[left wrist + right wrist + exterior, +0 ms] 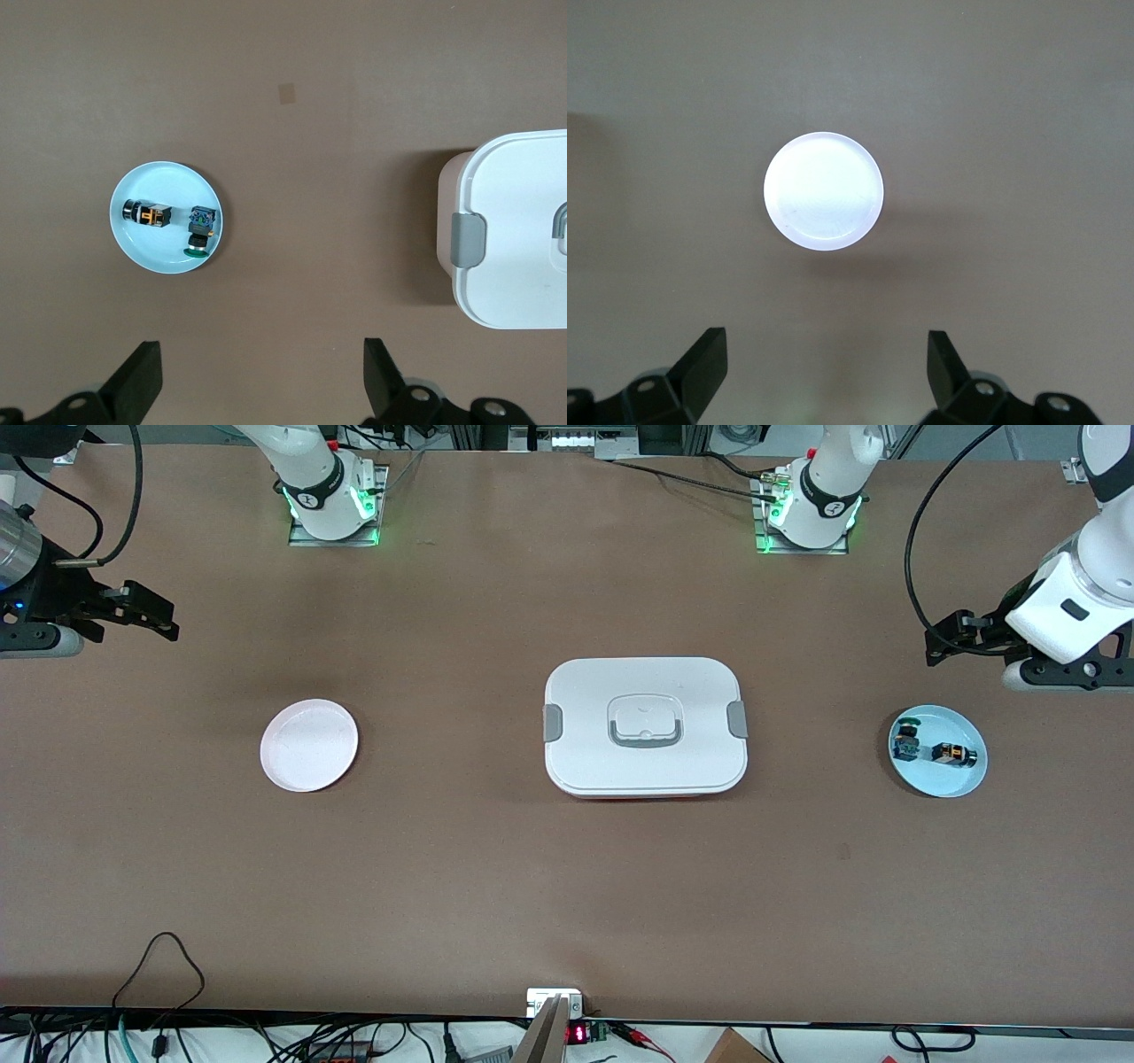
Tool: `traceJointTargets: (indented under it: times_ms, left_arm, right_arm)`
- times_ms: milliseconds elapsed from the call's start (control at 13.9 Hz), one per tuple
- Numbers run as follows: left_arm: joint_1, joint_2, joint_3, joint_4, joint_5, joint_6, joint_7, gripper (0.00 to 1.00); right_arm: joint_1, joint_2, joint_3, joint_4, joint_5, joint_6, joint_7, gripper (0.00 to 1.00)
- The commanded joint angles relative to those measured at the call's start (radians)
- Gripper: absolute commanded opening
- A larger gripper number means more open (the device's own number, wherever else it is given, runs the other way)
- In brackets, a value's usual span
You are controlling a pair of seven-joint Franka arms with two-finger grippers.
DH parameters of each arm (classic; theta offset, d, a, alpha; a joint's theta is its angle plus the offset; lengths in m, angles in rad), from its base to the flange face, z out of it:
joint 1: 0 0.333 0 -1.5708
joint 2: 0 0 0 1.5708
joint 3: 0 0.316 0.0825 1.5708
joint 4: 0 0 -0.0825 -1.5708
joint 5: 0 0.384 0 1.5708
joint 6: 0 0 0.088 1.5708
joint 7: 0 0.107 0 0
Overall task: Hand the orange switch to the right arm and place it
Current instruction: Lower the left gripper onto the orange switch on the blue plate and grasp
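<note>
Nothing is grasped yet: the task stands at its opening step, and the orange switch lies in the light-blue plate beside the green-and-blue switch at the left arm's end of the bench. The left gripper hangs high above that plate, jaws spread and well clear of the switch; next it must descend and pinch it. The right gripper waits near the white plate, jaws likewise spread.

Lidded container mid-table, between two plates. Bare plate toward the right arm's end. Second plate toward the left arm's end, holding two switches side by side, seemingly apart.
</note>
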Motion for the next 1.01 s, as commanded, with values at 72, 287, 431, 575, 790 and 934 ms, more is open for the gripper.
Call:
traceJointTargets:
  times_ms: [72,287,431,575,790,934]
  left_arm:
    - [0.045,0.066,0.003,0.046,0.013,-0.028,0.003,1.0]
    - [0.111,0.105,0.003,0.046,0.018,-0.025,0.005,1.0]
    - [0.186,0.15,0.003,0.048,0.018,-0.021,0.014,1.0]
    - [0.225,0.206,0.003,0.077,0.021,-0.018,0.095,1.0]
    - [0.317,0.299,0.003,0.117,0.023,-0.012,0.159,1.0]
    - [0.351,0.336,0.003,0.103,0.024,0.071,0.219,1.0]
  right_arm:
    - [0.0,-0.025,0.002,-0.018,0.002,0.001,-0.006,1.0]
    - [0.0,-0.025,0.002,-0.018,0.002,0.001,-0.007,1.0]
    - [0.0,-0.025,0.002,-0.018,0.002,0.003,-0.007,1.0]
    - [0.0,-0.025,0.004,-0.017,0.002,0.004,-0.007,1.0]
    - [-0.001,-0.022,0.004,-0.017,0.003,0.003,-0.006,1.0]
    - [-0.001,-0.02,0.002,-0.017,0.003,0.004,-0.006,1.0]
